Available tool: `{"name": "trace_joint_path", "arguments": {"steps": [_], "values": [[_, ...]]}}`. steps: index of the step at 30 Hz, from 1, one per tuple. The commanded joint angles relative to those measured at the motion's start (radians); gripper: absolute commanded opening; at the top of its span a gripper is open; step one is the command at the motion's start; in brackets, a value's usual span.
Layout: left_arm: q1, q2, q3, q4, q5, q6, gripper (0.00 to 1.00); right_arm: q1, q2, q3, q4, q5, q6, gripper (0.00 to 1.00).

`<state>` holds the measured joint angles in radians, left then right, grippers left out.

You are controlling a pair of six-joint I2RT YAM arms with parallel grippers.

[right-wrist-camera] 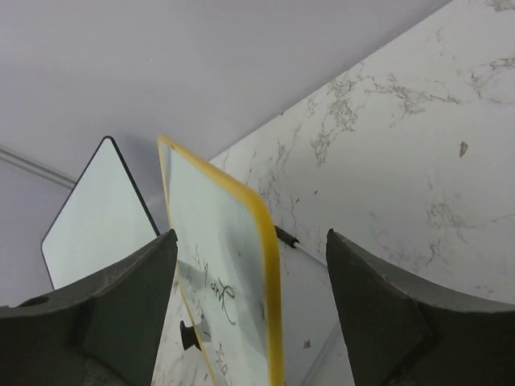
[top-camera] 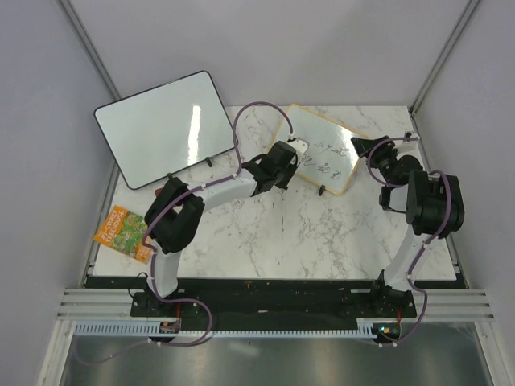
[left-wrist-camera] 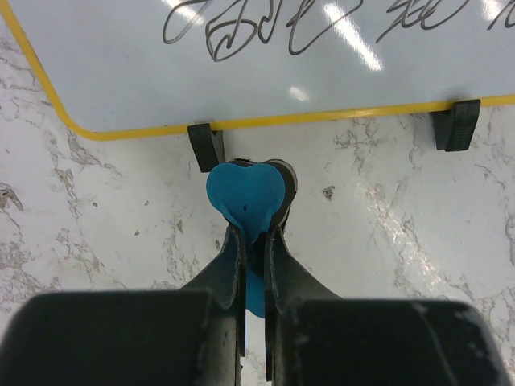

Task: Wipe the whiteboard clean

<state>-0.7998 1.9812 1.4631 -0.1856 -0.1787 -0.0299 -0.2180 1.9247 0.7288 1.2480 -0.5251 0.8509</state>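
The whiteboard (top-camera: 326, 153) with a tan-yellow frame stands tilted at the back of the marble table (top-camera: 306, 233), with dark handwriting on it. In the left wrist view the whiteboard (left-wrist-camera: 265, 72) stands on black feet (left-wrist-camera: 205, 146). My left gripper (top-camera: 291, 153) (left-wrist-camera: 256, 233) is shut on a blue heart-shaped eraser (left-wrist-camera: 245, 189), just in front of the board's lower edge. My right gripper (top-camera: 360, 146) (right-wrist-camera: 251, 237) is at the board's right end. Its jaws are open and straddle the whiteboard's edge (right-wrist-camera: 269, 265), with a gap on each side.
A larger black-framed whiteboard (top-camera: 161, 129) (right-wrist-camera: 96, 209) leans at the back left. A colourful booklet (top-camera: 122, 229) lies at the table's left edge. Grey walls close in the back and both sides.
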Motion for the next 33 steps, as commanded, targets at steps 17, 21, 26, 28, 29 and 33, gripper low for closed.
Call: {"name": "trace_joint_path", "arguments": {"steps": [17,21,26,28,29,33], "values": [[0.079,0.136,0.244,0.061,0.039,-0.036,0.02,-0.001,0.106,0.034,0.295,-0.055,0.211,0.52],[0.091,0.186,0.302,0.061,0.045,-0.039,0.02,-0.001,0.143,0.046,0.364,-0.07,0.24,0.39],[0.096,0.217,0.324,0.096,0.044,-0.042,0.02,-0.001,0.186,0.061,0.435,-0.098,0.292,0.18],[0.097,0.217,0.316,0.127,0.051,-0.042,0.02,-0.003,0.184,0.05,0.441,-0.098,0.284,0.12],[0.097,0.217,0.31,0.136,0.05,-0.042,0.02,-0.001,0.181,0.047,0.441,-0.099,0.275,0.1],[0.096,0.217,0.304,0.163,0.025,-0.041,0.02,-0.003,0.174,0.044,0.453,-0.134,0.264,0.01]]}}
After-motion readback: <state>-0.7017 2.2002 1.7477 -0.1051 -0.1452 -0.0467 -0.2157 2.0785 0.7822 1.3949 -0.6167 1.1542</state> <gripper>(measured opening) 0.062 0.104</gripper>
